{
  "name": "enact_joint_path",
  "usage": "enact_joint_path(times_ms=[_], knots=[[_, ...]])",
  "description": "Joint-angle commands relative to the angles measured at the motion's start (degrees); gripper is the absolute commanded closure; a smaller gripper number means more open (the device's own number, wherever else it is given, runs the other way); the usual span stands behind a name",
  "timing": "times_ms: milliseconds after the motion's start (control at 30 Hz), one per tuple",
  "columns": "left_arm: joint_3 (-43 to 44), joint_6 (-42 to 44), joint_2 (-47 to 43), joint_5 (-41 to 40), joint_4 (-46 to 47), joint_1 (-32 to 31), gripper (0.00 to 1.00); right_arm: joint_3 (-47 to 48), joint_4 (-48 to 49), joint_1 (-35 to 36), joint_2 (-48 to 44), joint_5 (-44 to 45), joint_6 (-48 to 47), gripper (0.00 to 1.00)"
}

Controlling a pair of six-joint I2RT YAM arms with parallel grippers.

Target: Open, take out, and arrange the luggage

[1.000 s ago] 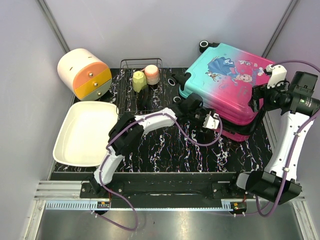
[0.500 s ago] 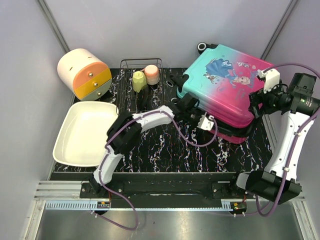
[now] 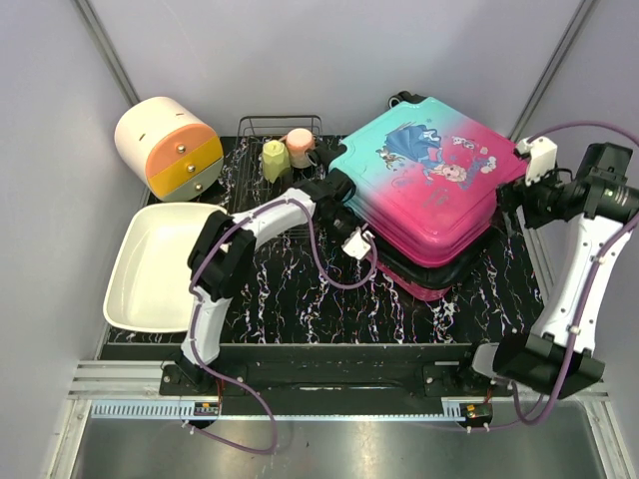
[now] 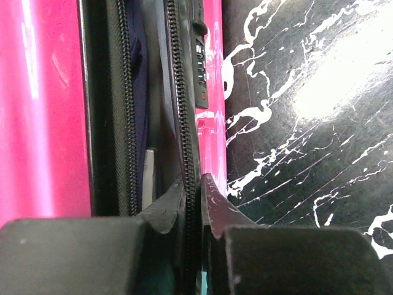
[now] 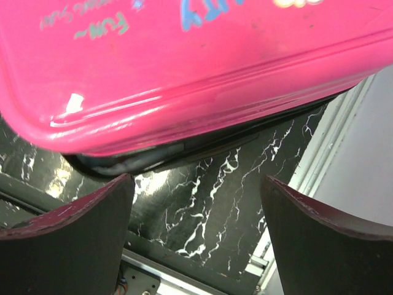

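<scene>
— Where do we look from on top?
— From high above and behind the arm bases, facing down and forward. We take in the whole table (image 3: 439,314) from far off.
— And on the left wrist?
— We sit right behind the left gripper (image 4: 191,184), looking out past it, very near the zipper edge of the luggage (image 4: 43,110), with tabletop on our right.
— The right wrist?
— We look out through the right gripper (image 5: 196,181), close above a pink corner of the shell, down at the table's edge.
— What do we share?
— All three views catch the luggage and the marbled tabletop. Our two wrist views cover different sides of it.
</scene>
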Motion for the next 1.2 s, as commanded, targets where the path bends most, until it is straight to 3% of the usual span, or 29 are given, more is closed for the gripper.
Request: enact_joint_path(times_ms=[0,67,133,167,200,300,333,400,500,533,600,633,700,733,833,933,1067,1167], knots=[[8.9,12.5,4.2,-11.4,11.4,4.0,0.98,6.5,3.2,-0.8,5.8,-3.2,9.8,0.08],[10.4,8.7,4.3,-11.4,15.2,4.7,0.88,9.0,5.4,-0.9,7.4,-3.4,13.9,0.08],[6.3,5.4,1.6,-9.4,19.0,5.3,0.65,11.2,7.5,-1.0,9.0,-3.6,17.4,0.08],[3.6,4.0,-2.8,-8.7,21.6,5.4,0.57,12.2,9.7,-1.0,9.7,-3.7,18.9,0.08],[-2.5,3.9,-5.3,-7.1,22.0,5.4,0.40,13.2,10.9,-1.0,11.7,-4.0,20.4,0.07],[-15.0,-0.3,-16.5,-3.8,24.3,3.9,0.17,18.3,15.8,-1.2,16.4,-5.2,29.7,0.06],[-17.6,-5.5,-21.4,-3.5,25.7,3.3,0.07,20.6,18.1,-1.3,17.7,-5.4,31.3,0.06],[-23.1,-10.7,-25.7,-2.7,25.7,1.6,0.06,23.6,20.5,-1.3,21.4,-5.7,34.4,0.05],[-29.0,-25.8,-33.2,-4.8,29.1,-0.9,0.06,27.9,24.1,-1.2,27.1,-8.0,37.1,0.04],[-30.2,-36.2,-36.0,-5.8,32.0,-1.3,0.06,29.5,23.9,-1.3,29.0,-8.9,37.5,0.04],[-32.1,-48.0,-37.9,-10.1,34.2,-1.6,0.07,33.7,23.8,-1.3,34.2,-10.7,38.6,0.03],[-32.2,-62.6,-38.7,-13.1,36.1,-1.6,0.07,35.2,23.5,-1.3,36.0,-11.5,38.9,0.02],[-30.1,-76.3,-38.3,-19.2,34.1,-0.5,0.07,40.5,23.1,-1.3,41.4,-13.5,39.5,0.02],[-28.8,-89.7,-37.8,-21.0,31.9,-0.1,0.06,42.6,22.5,-1.1,43.1,-14.2,39.7,0.02],[-29.0,-108.3,-38.0,-26.7,29.9,0.3,0.02,52.1,20.1,-0.4,50.7,-15.0,39.6,0.02],[-35.6,-119.8,-39.9,-30.5,34.5,0.1,0.01,57.4,19.0,0.7,56.4,-14.9,37.6,0.01],[-36.1,-124.3,-36.7,-32.5,35.8,-0.6,0.01,57.0,15.2,2.0,59.6,-16.8,32.5,0.02],[-32.3,-123.7,-30.7,-33.1,39.3,-2.2,0.02,51.1,11.4,2.2,58.0,-19.2,27.9,0.06]])
